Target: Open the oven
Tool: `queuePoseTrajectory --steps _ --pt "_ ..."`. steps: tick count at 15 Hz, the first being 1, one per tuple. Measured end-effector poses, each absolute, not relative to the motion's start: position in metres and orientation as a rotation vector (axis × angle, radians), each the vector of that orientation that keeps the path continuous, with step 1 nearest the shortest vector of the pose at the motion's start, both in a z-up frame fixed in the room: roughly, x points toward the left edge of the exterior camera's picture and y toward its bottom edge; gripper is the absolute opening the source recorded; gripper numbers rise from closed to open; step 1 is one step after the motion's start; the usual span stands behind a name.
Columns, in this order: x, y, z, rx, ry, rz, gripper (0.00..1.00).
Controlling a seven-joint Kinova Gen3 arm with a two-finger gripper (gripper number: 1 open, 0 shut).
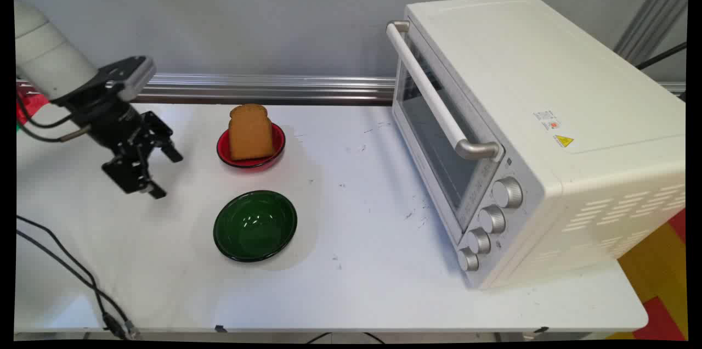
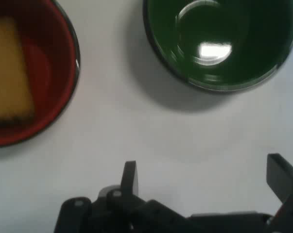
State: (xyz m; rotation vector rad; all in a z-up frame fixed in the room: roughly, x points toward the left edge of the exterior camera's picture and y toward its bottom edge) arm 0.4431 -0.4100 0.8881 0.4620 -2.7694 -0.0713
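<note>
**Over the white table, nothing in my grip**

A white table (image 1: pixel 356 261) stretches beneath me, a grey wall behind it. My gripper (image 1: pixel 164 173) hangs above the table's left part, fingers (image 2: pixel 129 178) spread wide with only bare table between them. Just ahead of my fingers sit two bowls, apart from each other: a red bowl (image 1: pixel 225 154) with a slice of toast (image 1: pixel 250 132) propped in it, and a green bowl (image 1: pixel 255 225) holding nothing. Well beyond them stands a cream toaster oven (image 1: pixel 548 135), door shut.
</note>
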Motion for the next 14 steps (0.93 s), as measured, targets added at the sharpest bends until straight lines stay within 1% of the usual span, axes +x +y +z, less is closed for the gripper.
queuePoseTrajectory --steps 14 --pt "0.304 -0.436 1.008 0.660 -2.612 0.072 1.00"
